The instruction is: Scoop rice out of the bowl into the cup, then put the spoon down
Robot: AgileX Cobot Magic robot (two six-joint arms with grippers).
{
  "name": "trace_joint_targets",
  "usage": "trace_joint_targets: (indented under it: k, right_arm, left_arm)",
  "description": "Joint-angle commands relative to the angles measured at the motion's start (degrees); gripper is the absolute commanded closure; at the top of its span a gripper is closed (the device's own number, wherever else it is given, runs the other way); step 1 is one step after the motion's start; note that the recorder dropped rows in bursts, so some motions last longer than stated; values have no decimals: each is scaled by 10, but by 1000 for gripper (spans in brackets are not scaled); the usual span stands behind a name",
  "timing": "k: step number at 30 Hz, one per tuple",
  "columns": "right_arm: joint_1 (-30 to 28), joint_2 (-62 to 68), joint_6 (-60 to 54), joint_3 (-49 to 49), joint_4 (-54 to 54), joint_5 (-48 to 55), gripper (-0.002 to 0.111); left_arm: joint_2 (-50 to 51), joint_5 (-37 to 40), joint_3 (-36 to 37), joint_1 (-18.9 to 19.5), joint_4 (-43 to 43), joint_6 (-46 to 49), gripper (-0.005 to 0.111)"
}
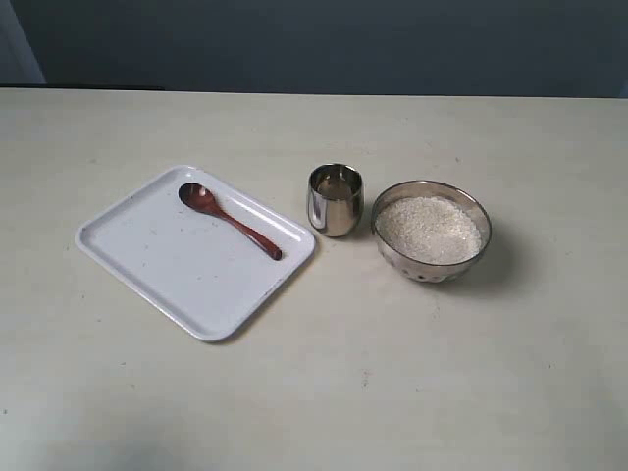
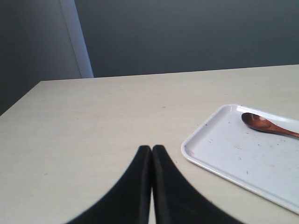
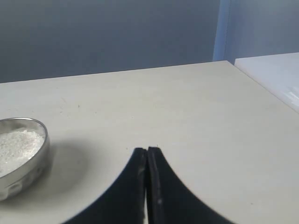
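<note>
Rice (image 1: 429, 228) in one bowl (image 1: 424, 271), one cup (image 1: 336, 208), one spoon (image 1: 228, 220)

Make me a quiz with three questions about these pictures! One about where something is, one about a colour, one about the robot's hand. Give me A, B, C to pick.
1. Where does the spoon lie?
A) on the white tray
B) in a drawer
C) on a napkin

2. What colour is the rice in the bowl?
A) green
B) white
C) black

3. How do the jaws of the left gripper stand?
A) wide open
B) shut on a fork
C) shut, holding nothing

Answers:
1 A, the spoon rests flat on the tray.
2 B, the heap is pale white.
3 C, its black tips meet with nothing between them.
</note>
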State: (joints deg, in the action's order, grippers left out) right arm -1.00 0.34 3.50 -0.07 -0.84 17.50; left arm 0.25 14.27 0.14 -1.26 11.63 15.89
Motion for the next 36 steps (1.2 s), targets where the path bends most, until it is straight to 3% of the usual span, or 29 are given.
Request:
trace_joint_targets:
  k: [1, 36]
  right_arm:
    - [-2, -3, -3, 1, 0, -2, 109]
    - [-2, -3, -3, 1, 2, -1, 109]
  left_arm:
    - [-2, -8, -1, 0, -2, -3, 106]
    - [-2, -8, -1, 0, -2, -3, 106]
